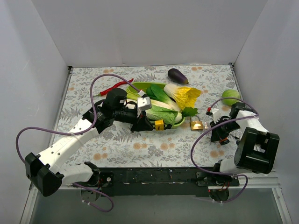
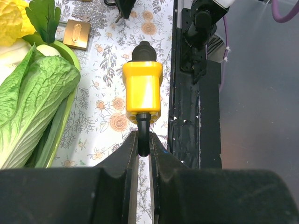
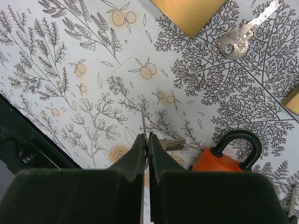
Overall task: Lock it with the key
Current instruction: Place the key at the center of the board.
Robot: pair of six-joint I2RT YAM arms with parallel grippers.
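My left gripper point(image 2: 144, 140) is shut on the black shackle of a yellow padlock point(image 2: 142, 91) and holds it well above the floral cloth; a black key head point(image 2: 145, 50) sticks out of the lock's far end. In the top view this padlock point(image 1: 159, 124) hangs beside the green tray. My right gripper point(image 3: 147, 140) is shut on a thin silver key point(image 3: 144, 122), seen edge-on, with its blade pointing away. An orange padlock point(image 3: 219, 161) with a black shackle lies just right of it. In the top view the right gripper point(image 1: 214, 129) is next to a brass padlock point(image 1: 196, 124).
A green tray point(image 1: 180, 122) holds cabbage and other vegetables. An eggplant point(image 1: 177, 75), a red chilli point(image 1: 114, 86) and a green apple point(image 1: 230, 96) lie around it. A loose silver key point(image 3: 238, 39) and the brass padlock's corner point(image 3: 187, 11) lie ahead of my right gripper. The black base rail point(image 2: 194, 116) runs beside the yellow padlock.
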